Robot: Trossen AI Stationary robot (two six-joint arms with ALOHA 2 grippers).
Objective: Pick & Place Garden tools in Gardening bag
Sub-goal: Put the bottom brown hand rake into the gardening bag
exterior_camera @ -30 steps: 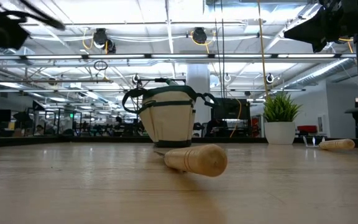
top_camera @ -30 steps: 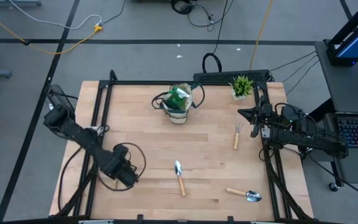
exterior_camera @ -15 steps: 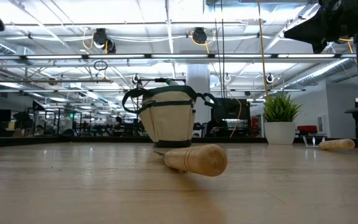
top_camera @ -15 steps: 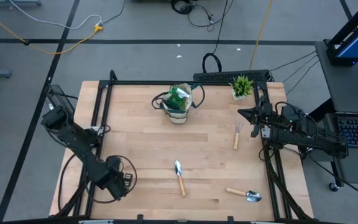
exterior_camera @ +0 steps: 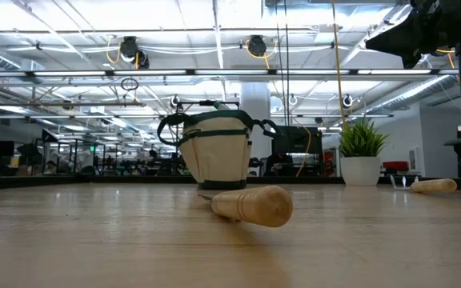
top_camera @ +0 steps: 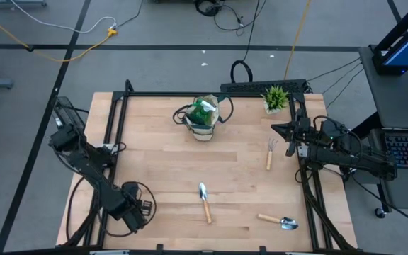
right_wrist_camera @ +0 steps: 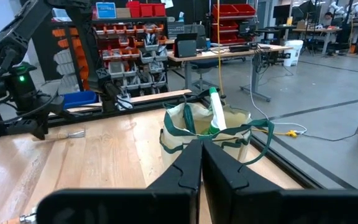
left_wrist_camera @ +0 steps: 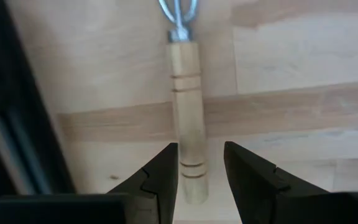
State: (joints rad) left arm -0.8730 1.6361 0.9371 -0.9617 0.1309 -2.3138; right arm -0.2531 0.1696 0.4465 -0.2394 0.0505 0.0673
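Note:
The beige gardening bag [top_camera: 202, 117] with its green band stands on its base at the table's far middle, with a green spray bottle [right_wrist_camera: 215, 111] sticking out of it. My left gripper [left_wrist_camera: 201, 152] is open near the table's near left corner [top_camera: 129, 212]. Its fingers stand on either side of a wooden tool handle [left_wrist_camera: 188, 124], which lies flat beside the black frame rail; I cannot tell if they touch it. My right gripper [top_camera: 282, 131] is shut and empty, raised at the right edge. A fork rake [top_camera: 269, 152] and two trowels [top_camera: 204, 200] [top_camera: 278, 221] lie flat on the table.
A small potted plant [top_camera: 275, 98] stands at the far right corner. Black frame rails run along the table's left [top_camera: 112, 142] and right [top_camera: 307, 184] edges. Bare wood lies between the bag and the middle trowel, whose handle [exterior_camera: 250, 204] shows close in the low view.
My left gripper has moved toward the table's near left corner and has left the top of the low view. My right arm, the bag and the tools in view stay where they were.

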